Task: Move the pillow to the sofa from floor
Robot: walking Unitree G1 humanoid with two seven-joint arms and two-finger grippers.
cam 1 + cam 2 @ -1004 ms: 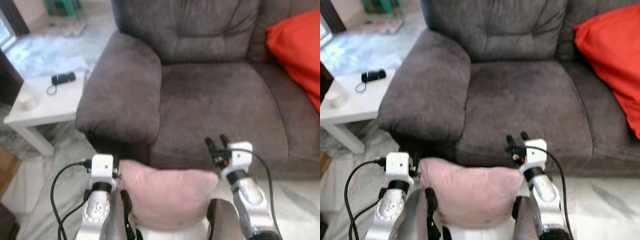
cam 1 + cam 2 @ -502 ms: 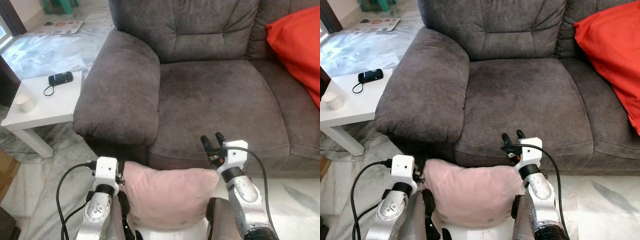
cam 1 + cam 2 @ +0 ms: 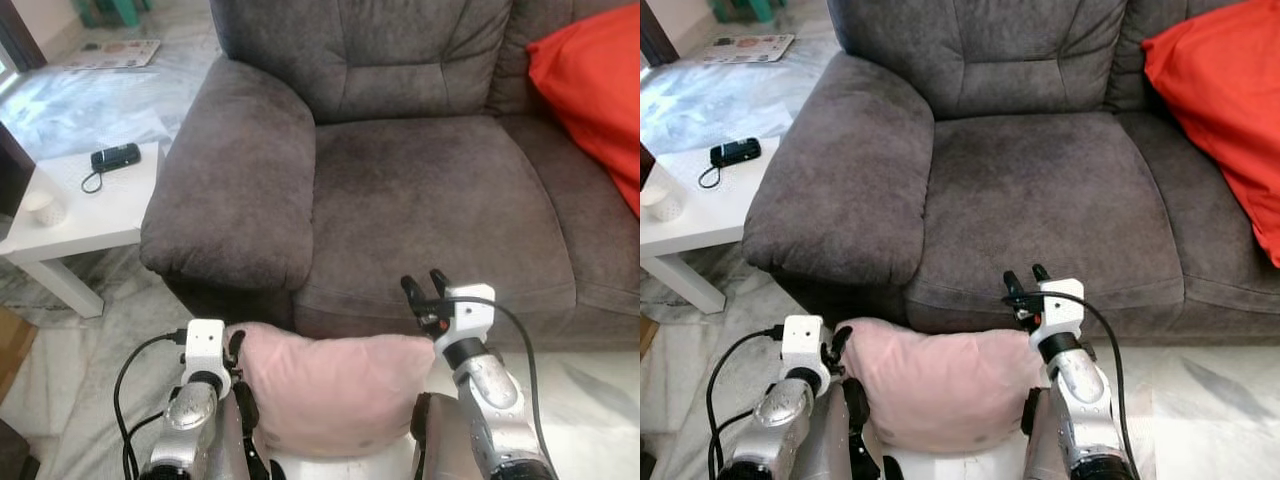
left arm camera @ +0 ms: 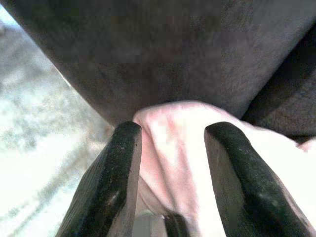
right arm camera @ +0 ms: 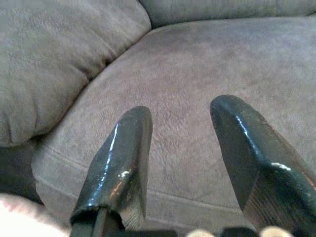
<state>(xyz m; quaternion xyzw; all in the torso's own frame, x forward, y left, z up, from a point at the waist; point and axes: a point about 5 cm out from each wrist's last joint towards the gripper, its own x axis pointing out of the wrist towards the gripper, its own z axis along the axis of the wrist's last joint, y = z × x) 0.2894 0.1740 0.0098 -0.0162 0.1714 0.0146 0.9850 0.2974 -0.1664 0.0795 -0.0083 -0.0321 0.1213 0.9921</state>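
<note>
With the pillow (image 3: 330, 390) still on the floor, I've closed on the sofa (image 3: 440, 190) since a second ago; its seat now sits just ahead of both grippers, but the pillow has yet to be grasped and lifted. Left gripper (image 4: 170, 163) has fingers parted wide around a pillow corner, not clamped. Right gripper (image 3: 427, 290) points forward over the seat edge, fingers apart, holding nothing.

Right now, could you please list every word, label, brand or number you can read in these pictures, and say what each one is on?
No text can be read anywhere.
Printed sheet on the floor beyond the white side table: coloured markings, too small and blurred to read.
Black device on that table: no legible label.
Grey sofa, pink pillow, red cushion: no lettering.
</note>
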